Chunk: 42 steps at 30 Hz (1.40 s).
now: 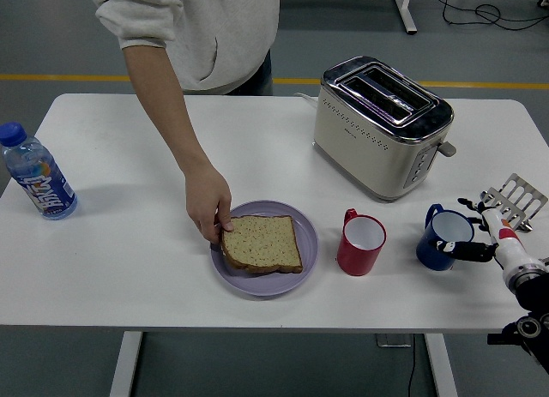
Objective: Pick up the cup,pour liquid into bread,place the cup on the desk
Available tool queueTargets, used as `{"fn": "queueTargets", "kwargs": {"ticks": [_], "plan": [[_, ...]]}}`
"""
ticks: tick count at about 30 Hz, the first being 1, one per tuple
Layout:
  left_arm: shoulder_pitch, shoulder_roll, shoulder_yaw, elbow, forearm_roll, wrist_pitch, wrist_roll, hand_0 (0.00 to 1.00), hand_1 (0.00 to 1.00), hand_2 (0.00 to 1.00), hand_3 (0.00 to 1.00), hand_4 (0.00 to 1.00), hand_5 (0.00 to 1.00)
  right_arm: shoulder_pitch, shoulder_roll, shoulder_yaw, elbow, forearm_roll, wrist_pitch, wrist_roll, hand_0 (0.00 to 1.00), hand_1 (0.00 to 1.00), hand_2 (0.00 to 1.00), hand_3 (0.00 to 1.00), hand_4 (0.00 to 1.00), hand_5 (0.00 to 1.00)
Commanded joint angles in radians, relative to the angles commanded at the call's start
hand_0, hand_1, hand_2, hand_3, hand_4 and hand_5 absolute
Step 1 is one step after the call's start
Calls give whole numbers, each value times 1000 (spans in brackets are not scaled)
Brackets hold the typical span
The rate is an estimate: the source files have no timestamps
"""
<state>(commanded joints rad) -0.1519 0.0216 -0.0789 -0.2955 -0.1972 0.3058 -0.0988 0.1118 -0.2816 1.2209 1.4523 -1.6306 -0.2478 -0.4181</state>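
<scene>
Reaching in from the lower right, right hand [476, 230] sits at the blue cup [443, 238], fingers spread and loose around its right side, not clamped; thumb tip [448, 246] looks to be touching the cup wall. Cup stands upright on the white table [129, 268], right of the red mug [360, 241]. Person's hand [208, 207] touches the left edge of the bread slice [261, 243] lying flat on the purple plate [304, 264].

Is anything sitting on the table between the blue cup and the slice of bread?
Yes: in the head view the red cup stands between the blue cup and the bread on the purple plate.
</scene>
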Motion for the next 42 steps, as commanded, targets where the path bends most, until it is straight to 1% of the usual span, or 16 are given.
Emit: {"fn": "queueTargets", "kwargs": {"ticks": [12,26,42], "plan": [[1,-1,-6,0,7,1,4,705,722,734,582,279,998,7,3,-13,-13,0,-2,-5,921,847,940,881,963,164],[-1,-1,-3,0,1,1,3,704,721,734,582,279,998,35,14,-37,-48,-1,-26,-22,921,832,911,869,963,172],[1,-1,-6,0,5,2,4,705,721,734,582,280,998,52,24,-51,-72,-5,-47,-33,919,822,904,864,964,175]]}}
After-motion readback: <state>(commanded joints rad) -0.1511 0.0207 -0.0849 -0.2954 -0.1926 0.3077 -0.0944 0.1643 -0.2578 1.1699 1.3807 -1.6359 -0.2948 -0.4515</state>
